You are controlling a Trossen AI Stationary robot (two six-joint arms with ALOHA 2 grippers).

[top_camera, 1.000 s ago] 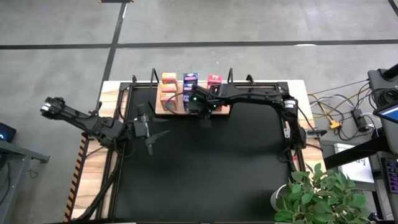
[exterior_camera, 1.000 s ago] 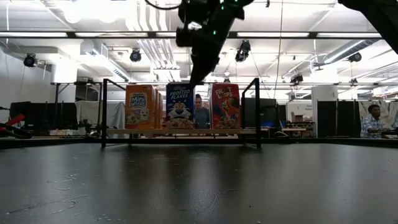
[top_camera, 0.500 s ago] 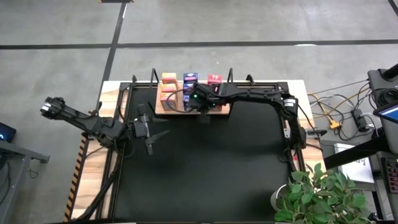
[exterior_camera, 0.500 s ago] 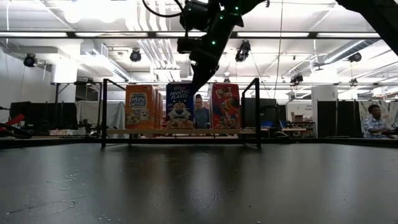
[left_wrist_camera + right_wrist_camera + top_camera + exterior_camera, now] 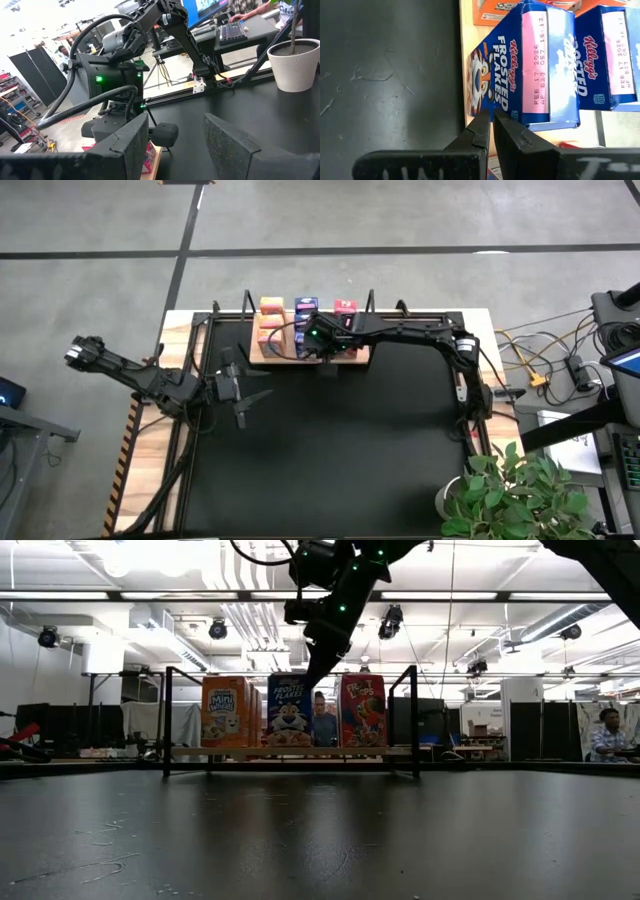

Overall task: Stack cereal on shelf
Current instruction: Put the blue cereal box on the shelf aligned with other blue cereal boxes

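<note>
The shelf's light-wood board [image 5: 262, 350] lies at the table's far middle, with black posts [image 5: 166, 720] at its ends. Orange [image 5: 225, 712], blue [image 5: 288, 712] and red [image 5: 362, 710] cereal boxes stand upright on it in rows. My right gripper [image 5: 491, 120] is shut and empty. It points down at the front blue box [image 5: 520, 65], by that box's upper right corner in the low view [image 5: 312, 676]. My left gripper [image 5: 175, 140] is open and empty over the black mat at the left [image 5: 245, 395]. My right gripper's shut fingertips [image 5: 482, 125] stand beside the front face of the front blue box [image 5: 495, 107], near its right edge and coming from above. I cannot tell whether they touch it.
The black mat [image 5: 320, 470] covers most of the table. A potted plant [image 5: 515, 490] stands at the near right corner and cables [image 5: 540, 375] lie off the right edge. A person [image 5: 603, 732] sits in the room behind.
My right gripper, still shut, has gone a little toward the table's far edge, closer to the blue boxes on the shelf. The boxes and my left arm have kept still.
</note>
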